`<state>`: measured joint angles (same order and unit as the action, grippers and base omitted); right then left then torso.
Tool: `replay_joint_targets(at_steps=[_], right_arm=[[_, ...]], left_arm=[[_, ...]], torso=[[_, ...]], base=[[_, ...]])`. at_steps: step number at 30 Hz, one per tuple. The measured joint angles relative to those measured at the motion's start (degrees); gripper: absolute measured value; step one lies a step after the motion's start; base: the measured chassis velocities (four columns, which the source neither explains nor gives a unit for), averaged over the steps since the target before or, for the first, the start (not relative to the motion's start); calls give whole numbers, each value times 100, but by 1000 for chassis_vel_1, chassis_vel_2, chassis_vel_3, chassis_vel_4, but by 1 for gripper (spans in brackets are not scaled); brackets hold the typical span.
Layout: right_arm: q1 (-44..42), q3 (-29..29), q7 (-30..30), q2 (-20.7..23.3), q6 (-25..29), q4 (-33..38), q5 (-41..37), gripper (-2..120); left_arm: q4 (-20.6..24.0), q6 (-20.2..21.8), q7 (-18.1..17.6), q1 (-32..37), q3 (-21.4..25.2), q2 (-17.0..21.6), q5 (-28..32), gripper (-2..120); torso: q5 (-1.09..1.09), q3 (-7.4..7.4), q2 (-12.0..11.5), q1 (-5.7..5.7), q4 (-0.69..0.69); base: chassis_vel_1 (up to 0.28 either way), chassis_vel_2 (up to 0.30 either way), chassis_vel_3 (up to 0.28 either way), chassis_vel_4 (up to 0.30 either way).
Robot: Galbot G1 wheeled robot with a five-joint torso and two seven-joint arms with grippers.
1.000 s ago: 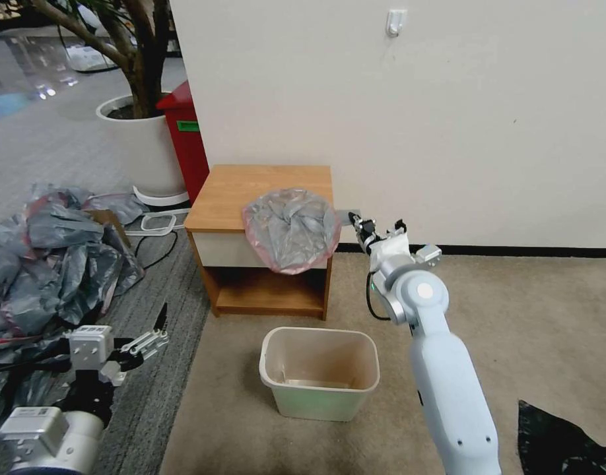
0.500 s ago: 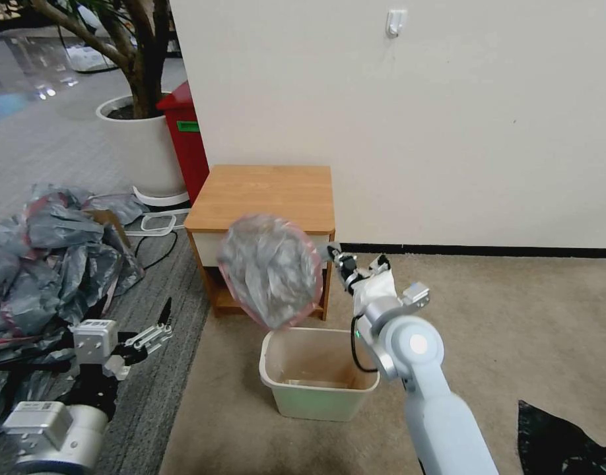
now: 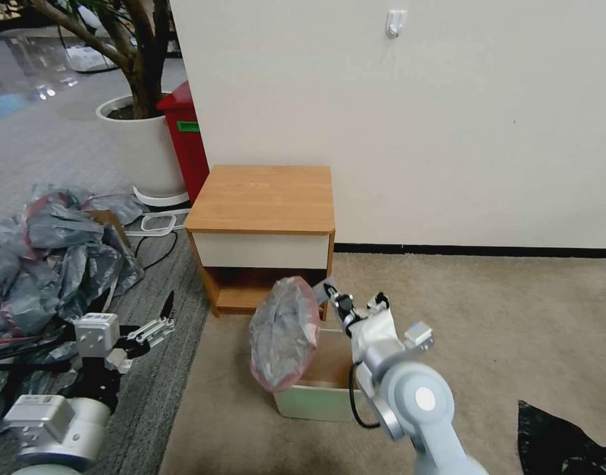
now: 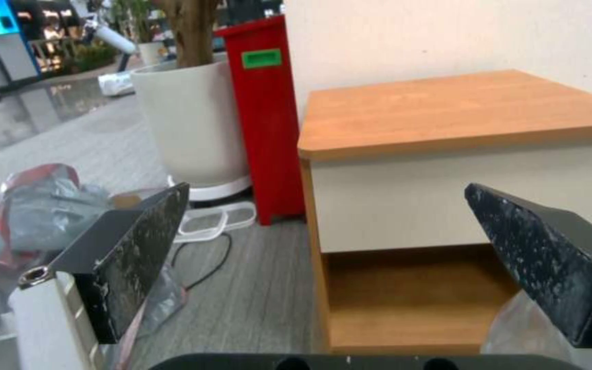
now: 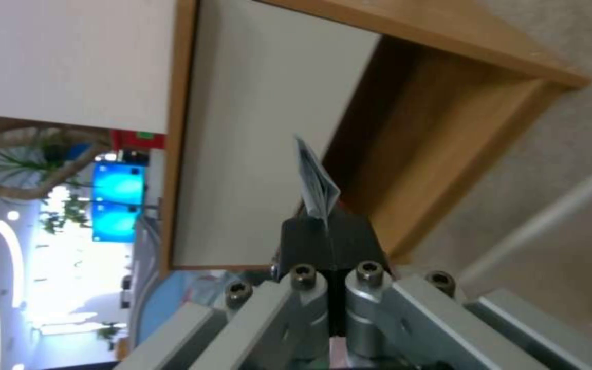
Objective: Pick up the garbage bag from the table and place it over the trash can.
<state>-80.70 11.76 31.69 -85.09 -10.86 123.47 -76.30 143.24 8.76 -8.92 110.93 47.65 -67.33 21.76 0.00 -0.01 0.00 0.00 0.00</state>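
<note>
The grey translucent garbage bag (image 3: 284, 333) with its pink-red rim hangs in the air over the left part of the cream trash can (image 3: 316, 396), in front of the table's lower shelf. My right gripper (image 3: 329, 295) is shut on the bag's edge; a small corner of the garbage bag (image 5: 315, 182) sticks out between the closed fingers (image 5: 327, 234). The table (image 3: 263, 198) stands bare-topped against the wall. My left gripper (image 3: 163, 316) hovers open over the grey floor at the lower left, its fingers (image 4: 142, 246) spread wide, facing the table (image 4: 460, 113).
A heap of grey bags (image 3: 45, 244) lies on the floor at left. A tall red bin (image 3: 184, 138) and a big white plant pot (image 3: 141, 152) stand behind the table. A black bag (image 3: 560, 442) lies at the lower right. Beige carpet stretches to the right.
My right gripper has pulled the garbage bag off the table and carried it down and toward me, until it hangs over the trash can. The left arm barely moved.
</note>
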Motion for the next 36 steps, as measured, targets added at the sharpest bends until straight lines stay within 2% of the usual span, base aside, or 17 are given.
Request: replay_joint_targets(at_steps=[9,14,17,22,28,36], right_arm=[[-394,42,-50,349,-23,120,155,0],[-590,232,-473,687,-227,62,140,0],[-708,365,-965,981,-569,-33,99,0],[-788,364,-1049,1193,-632,-49,15,0],[-839,393,-892,1170,-616,-55,13,0],[-863,413,-651,1077,-591,-24,47,27]], left_arm=[[0,28,2,-80,-71,-4,29,100],[0,72,2,-106,-73,51,70,100],[0,105,3,-119,-71,92,104,100],[0,119,3,-122,-91,113,114,100],[0,143,6,-123,-124,148,139,100],[0,147,9,-124,-128,155,146,100]], torso=[[0,0,0,0,0],[0,1,0,0,0],[1,1,0,0,0],[0,1,0,0,0],[0,1,0,0,0],[0,1,0,0,0]], base=[[0,0,0,0],[0,0,0,0],[0,0,0,0],[0,0,0,0],[0,0,0,0],[0,0,0,0]])
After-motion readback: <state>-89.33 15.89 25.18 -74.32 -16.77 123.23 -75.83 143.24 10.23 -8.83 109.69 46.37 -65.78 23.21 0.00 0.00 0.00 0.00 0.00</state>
